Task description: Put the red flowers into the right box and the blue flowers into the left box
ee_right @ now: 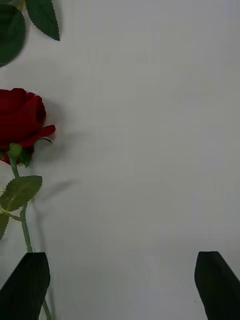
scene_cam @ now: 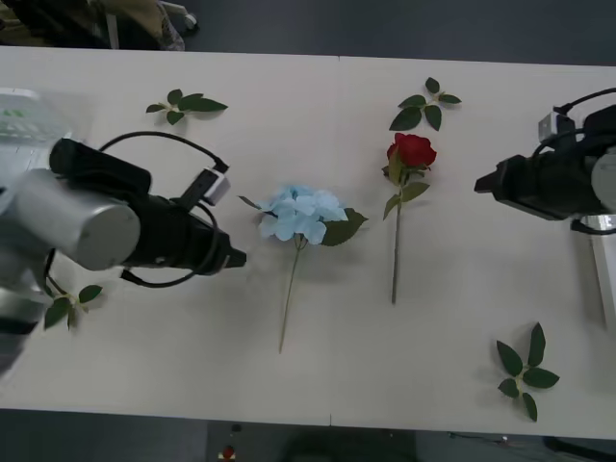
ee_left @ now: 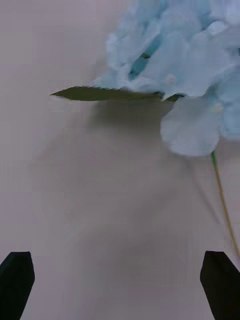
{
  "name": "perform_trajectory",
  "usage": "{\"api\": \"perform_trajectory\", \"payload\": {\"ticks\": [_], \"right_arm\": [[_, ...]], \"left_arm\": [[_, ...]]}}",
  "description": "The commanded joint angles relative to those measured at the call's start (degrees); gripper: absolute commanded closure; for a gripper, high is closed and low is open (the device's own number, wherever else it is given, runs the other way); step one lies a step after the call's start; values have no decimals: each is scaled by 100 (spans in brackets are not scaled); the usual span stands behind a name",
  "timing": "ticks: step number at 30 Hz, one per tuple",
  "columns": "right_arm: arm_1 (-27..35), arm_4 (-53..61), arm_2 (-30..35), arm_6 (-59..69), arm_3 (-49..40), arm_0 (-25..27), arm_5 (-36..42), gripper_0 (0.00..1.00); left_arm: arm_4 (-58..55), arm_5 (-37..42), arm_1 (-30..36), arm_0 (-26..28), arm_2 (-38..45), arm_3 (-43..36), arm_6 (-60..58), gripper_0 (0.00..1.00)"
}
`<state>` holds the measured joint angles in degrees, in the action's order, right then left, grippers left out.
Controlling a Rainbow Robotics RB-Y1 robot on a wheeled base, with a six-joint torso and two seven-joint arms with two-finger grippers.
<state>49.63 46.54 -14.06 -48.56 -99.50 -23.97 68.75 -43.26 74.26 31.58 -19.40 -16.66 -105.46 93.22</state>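
While one pale-blue hydrangea-like flower (scene_cam: 301, 214) and one red rose (scene_cam: 411, 151) lie on the white table (scene_cam: 318, 375) in the front view, both arms reach in from the sides. The left gripper (scene_cam: 237, 258) sits just beside the blue cluster, on its left. The right gripper (scene_cam: 478, 183) hangs near the rose bloom, to its right, not touching it. A thin white rim at the right edge looks like the right box (scene_cam: 603, 269). Loose green leaf sprigs (scene_cam: 183, 104) lie scattered near the table's edges.

Seen from the right wrist, two black fingers (ee_right: 27, 282) stand wide apart at the corners with nothing between them. The rose (ee_right: 20, 125) lies off to one side, its thin green stem (ee_right: 25, 230) running past one finger.

From the left wrist, the black fingers (ee_left: 220, 280) are likewise spread and empty. The blue petals (ee_left: 185, 70) and a dark green leaf (ee_left: 105, 93) lie ahead, with the tan stem (ee_left: 222, 205) trailing toward one finger.

I judge this to be the approach before either flower is picked. Next, each gripper needs to centre over its stem, descend and close; the slim stems leave little margin for a miss.
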Motion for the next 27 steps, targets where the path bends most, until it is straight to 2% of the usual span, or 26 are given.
{"api": "perform_trajectory", "payload": {"ticks": [1,4,5,9,13,18,19,20,21,22,23,24,27], "right_arm": [[-499,-479,-581,260,168,-653,-143,14],[-754,-672,-818,304,476,-908,-257,15],[-1000,-857,-1064,304,880,-1189,-389,15],[-1536,-1041,-1460,277,1908,-1787,-749,14],[-1949,-1059,-1794,233,2875,-2279,-1127,15],[-2344,-989,-2101,154,3860,-2745,-1487,14],[-2406,-936,-2172,119,4018,-2833,-1566,15],[-2432,-892,-2224,101,4123,-2877,-1628,14],[-2485,-839,-2295,66,4229,-2930,-1663,15],[-2503,-830,-2321,57,4273,-2947,-1663,15],[-2546,-839,-2330,31,4352,-2974,-1663,15],[-2582,-839,-2330,22,4396,-2982,-1663,15],[-2643,-892,-2330,-48,4589,-2982,-1742,15]], "left_arm": [[521,-307,-425,-213,-92,140,-331,3],[705,-588,-618,-319,-189,386,-339,3],[723,-948,-732,-538,-356,746,-339,3],[626,-1704,-917,-1031,-716,1643,-339,3],[494,-2548,-1005,-1408,-1164,2478,-348,3],[398,-3181,-1084,-1751,-1613,3225,-374,4],[398,-3251,-1101,-1760,-1639,3295,-392,12],[398,-3260,-1119,-1760,-1639,3322,-392,28],[424,-3260,-1119,-1760,-1639,3330,-392,56],[433,-3260,-1119,-1760,-1639,3330,-392,68],[424,-3260,-1119,-1760,-1648,3330,-392,86],[415,-3260,-1110,-1760,-1674,3348,-392,97],[450,-3260,-1093,-1760,-1788,3366,-401,99]]}}
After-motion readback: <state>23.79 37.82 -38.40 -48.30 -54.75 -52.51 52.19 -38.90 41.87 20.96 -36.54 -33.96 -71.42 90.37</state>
